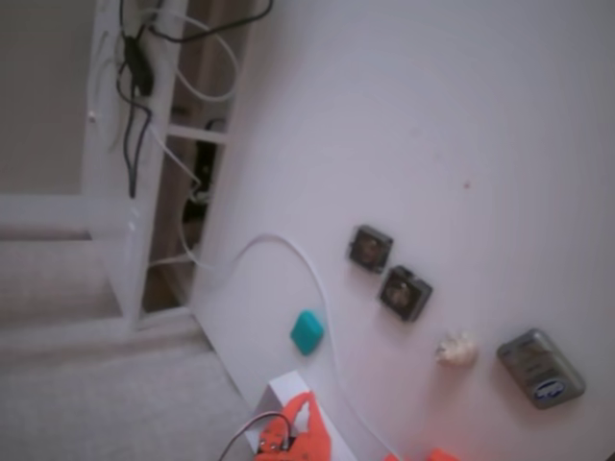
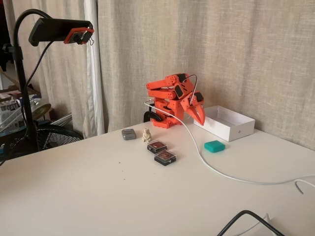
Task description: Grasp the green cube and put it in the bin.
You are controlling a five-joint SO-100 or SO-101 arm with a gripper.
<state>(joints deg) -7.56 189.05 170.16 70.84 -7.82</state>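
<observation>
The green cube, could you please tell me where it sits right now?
In both fixed views the green cube lies on the table, just in front of the white bin, beside the white cable, untouched by the gripper.

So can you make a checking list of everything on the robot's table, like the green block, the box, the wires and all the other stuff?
Surface: white table, bare in front.
Job's things: green cube lies flat on the table, beside the white bin, not in it.
Clutter: two dark square objects side by side; small cream figurine; grey case.
Gripper: orange gripper hangs folded near the arm's base, pointing down, holding nothing; jaws look closed.
Cables: white cable runs across the table past the cube; black cable at the front edge.
Surroundings: beige curtain; camera on a black stand.
</observation>
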